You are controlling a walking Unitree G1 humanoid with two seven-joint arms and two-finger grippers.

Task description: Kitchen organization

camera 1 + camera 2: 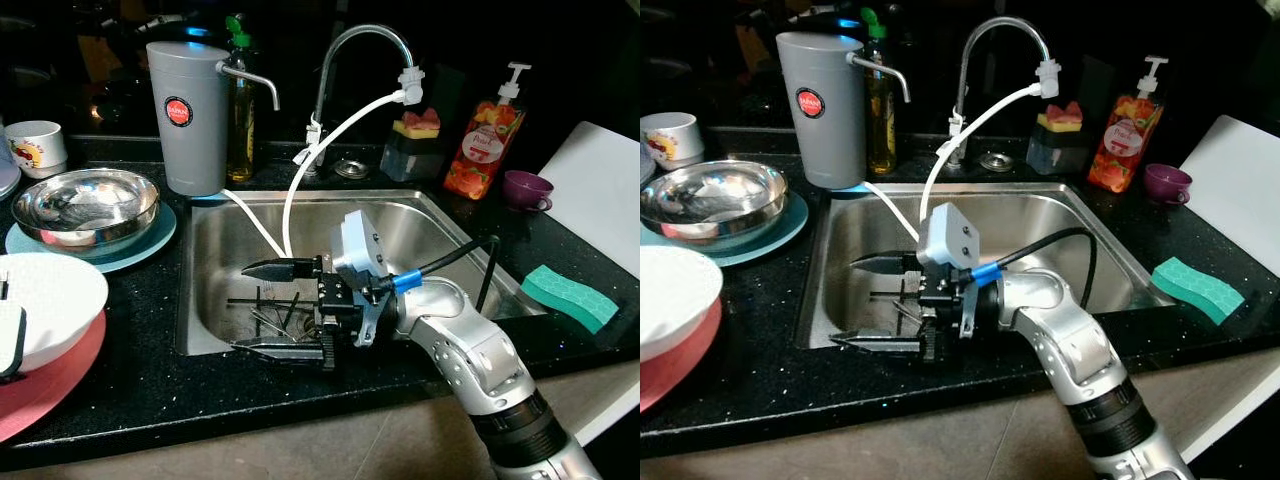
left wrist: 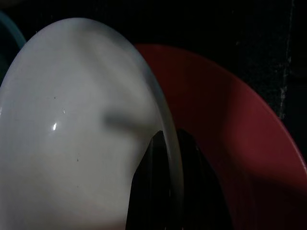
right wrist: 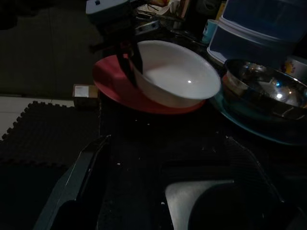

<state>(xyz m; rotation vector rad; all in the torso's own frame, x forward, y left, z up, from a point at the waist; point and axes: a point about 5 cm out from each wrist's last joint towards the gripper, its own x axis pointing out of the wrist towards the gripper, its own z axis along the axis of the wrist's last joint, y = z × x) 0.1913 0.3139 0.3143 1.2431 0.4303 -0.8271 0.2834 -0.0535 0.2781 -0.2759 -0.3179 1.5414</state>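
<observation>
Porcelain, probably: the white bowl [image 3: 172, 72] is sitting on the red plate [image 3: 112, 84], its rim running between the left gripper [image 3: 125, 57]'s clenching fingers. Rigid, smooth, breakable, it is likely needing that firm rim pinch. The right gripper [image 1: 277, 308] is hanging spread, empty, above the sink [image 1: 420, 215].

Bowl [image 1: 45, 305] on plate [image 1: 40, 385] left of sink [image 1: 420, 215], sponge [image 1: 570, 296] right, faucet [image 1: 365, 60] behind
</observation>
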